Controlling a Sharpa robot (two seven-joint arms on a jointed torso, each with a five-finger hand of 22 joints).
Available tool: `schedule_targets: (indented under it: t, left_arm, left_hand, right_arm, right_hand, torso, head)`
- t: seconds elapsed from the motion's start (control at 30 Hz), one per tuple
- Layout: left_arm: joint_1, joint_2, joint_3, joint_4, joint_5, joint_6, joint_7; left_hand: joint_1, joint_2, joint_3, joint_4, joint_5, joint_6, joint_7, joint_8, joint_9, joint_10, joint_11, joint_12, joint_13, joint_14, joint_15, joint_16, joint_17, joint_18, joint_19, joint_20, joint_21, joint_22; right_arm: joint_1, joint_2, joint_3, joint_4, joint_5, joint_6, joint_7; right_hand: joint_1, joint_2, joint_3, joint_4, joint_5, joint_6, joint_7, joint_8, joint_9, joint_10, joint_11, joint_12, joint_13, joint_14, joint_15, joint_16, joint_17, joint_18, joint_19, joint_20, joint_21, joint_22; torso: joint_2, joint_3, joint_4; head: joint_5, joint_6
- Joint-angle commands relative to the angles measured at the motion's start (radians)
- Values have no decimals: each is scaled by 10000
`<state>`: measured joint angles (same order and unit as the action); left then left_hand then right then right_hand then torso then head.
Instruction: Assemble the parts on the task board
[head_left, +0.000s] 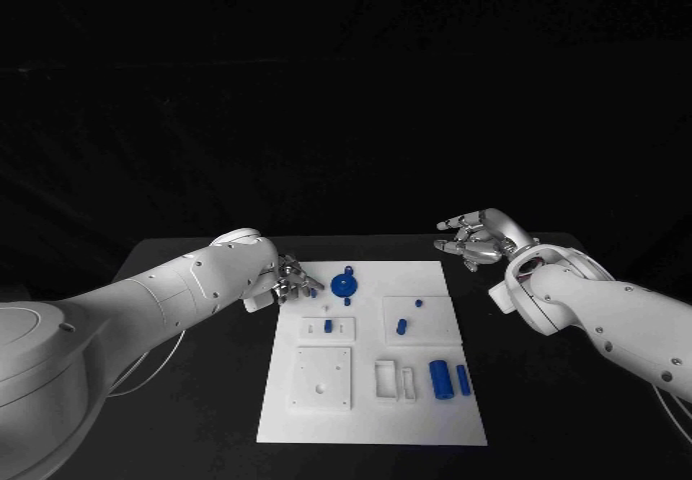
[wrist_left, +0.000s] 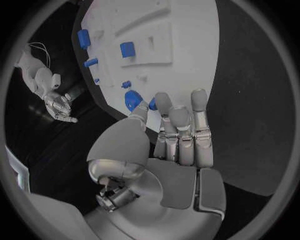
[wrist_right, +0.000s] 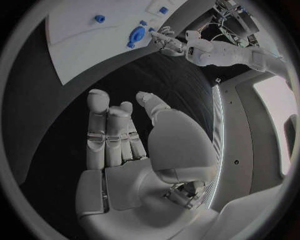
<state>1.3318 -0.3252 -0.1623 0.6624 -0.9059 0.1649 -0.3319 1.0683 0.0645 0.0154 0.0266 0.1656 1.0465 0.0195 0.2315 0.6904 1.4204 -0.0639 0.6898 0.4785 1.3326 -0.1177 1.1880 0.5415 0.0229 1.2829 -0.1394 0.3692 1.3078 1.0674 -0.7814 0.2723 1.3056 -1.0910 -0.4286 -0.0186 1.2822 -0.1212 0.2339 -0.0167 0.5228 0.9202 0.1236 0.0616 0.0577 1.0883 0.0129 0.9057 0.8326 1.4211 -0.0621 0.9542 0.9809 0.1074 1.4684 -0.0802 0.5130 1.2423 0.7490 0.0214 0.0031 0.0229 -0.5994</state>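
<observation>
Task board (head_left: 433, 420): a white plate lying flat in the middle of the black bench (head_left: 562, 420), its long sides running away from the robot; bare bench lies along both long sides and past the far edge.
Round blue part (head_left: 345, 284): a disc-like piece near the far left corner of the board, with a small blue stub just beyond it; in the left wrist view it sits just past the fingertips (wrist_left: 132, 99).
Small blue parts: one short piece (head_left: 329, 326) in a raised white square at the board's left middle, another (head_left: 402, 325) in the square beside it, a tiny one (head_left: 418, 300) further back.
Blue cylinders (head_left: 441, 379): two lying side by side near the board's right edge, next to an open white frame (head_left: 392, 379).
Left hand (head_left: 293, 281): over the board's far left edge, just beside the round blue part; fingers (wrist_left: 199, 107) extended and close together, thumb apart, nothing held; whether a fingertip touches the part I cannot tell.
Right hand (head_left: 476, 238): above bare bench beyond the board's far right corner, well apart from every part; fingers (wrist_right: 99, 125) straight, side by side, thumb set apart, holding nothing.
</observation>
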Motion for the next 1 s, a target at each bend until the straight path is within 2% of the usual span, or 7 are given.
schedule_targets:
  t: [0.03, 0.2, 0.5, 0.67, 0.83, 1.0]
  left_arm:
    - [-1, 9, 2, 10, 163, -135, 112]
    - [-2, 13, 3, 20, 264, -98, 115]
    - [-3, -14, 3, 27, 409, -11, 117]
    - [-3, -71, 3, 86, 528, -56, 127]
    - [-2, -175, 3, 215, 639, -191, 130]
    - [3, -427, 5, 561, 742, -477, 83]
  left_hand:
    - [66, 113, 23, -95, 71, 26, -19, -65, -10, -30, 2, -29, -14, -46, 6, 13, -17, -100, 21, 45, -60, 178]
    - [481, 339, 202, -375, 283, 26, -52, -76, -22, -8, -11, -37, -22, -33, -11, 17, -14, -109, 26, 31, -58, 181]
    - [974, 593, 471, -837, 495, 61, -113, -19, 30, 46, -32, -41, -27, -8, -39, 42, 5, -127, 33, 3, -32, 187]
    - [1246, 678, 767, -1208, 1026, 41, -138, 119, 219, 112, -37, -60, -41, 28, -51, 54, 19, -122, 42, -6, 11, 193]
    - [1296, 694, 1154, -1523, 1358, 81, -182, 485, 756, 251, -55, -93, -58, 111, -63, 71, 47, -87, 70, -7, 88, 194]
    - [1023, 539, 1618, -1721, 1835, 110, -247, 777, 1530, 413, -102, -173, -67, 219, -87, 100, 114, -51, 111, -17, 197, 187]
  right_arm:
    - [-2, 17, 5, -7, -37, 79, 4]
    - [-2, 48, 5, -31, -38, 94, -1]
    - [-2, 59, 5, -52, -38, 103, -4]
    - [-2, 54, 4, -50, -38, 109, -4]
    - [-2, 39, 4, -47, -34, 116, -5]
    - [-2, 7, 4, -44, -27, 109, -4]
  right_hand:
    - [-80, 2, 61, -16, -33, 15, -2, -37, 5, -22, -68, 47, 16, 58, -38, 44, 7, 107, 429, -56, 46, 10]
    - [-114, -6, 130, -28, -54, 18, -1, -37, 5, -20, -68, 48, 17, 55, -38, 44, 9, 110, 426, -57, 32, 4]
    - [-141, -4, 150, -27, -79, 22, 0, -36, 5, -19, -65, 55, 22, 62, -36, 53, 17, 107, 426, -55, 39, 4]
    - [-186, -11, 129, 1, -58, 22, -2, -37, 5, -21, -64, 57, 24, 55, -35, 40, 7, 108, 425, -54, 33, 0]
    - [-219, -6, 94, 40, -23, 20, -6, -37, 5, -22, -65, 61, 26, 56, -35, 35, 2, 110, 425, -53, 20, -8]
    - [-229, -1, 72, 64, -5, 16, -4, -36, 6, -24, -64, 62, 27, 61, -34, 43, 7, 111, 425, -53, 15, -11]
  torso:
    - [3, -9, -4]
    - [2, -4, -9]
    - [5, 1, 1]
    - [1, 2, 5]
    - [-9, 7, 15]
    - [-16, -2, 29]
  head:
    - [-1, -16]
    - [16, -9]
    - [20, -4]
    - [16, 0]
    - [33, -13]
    - [24, -5]
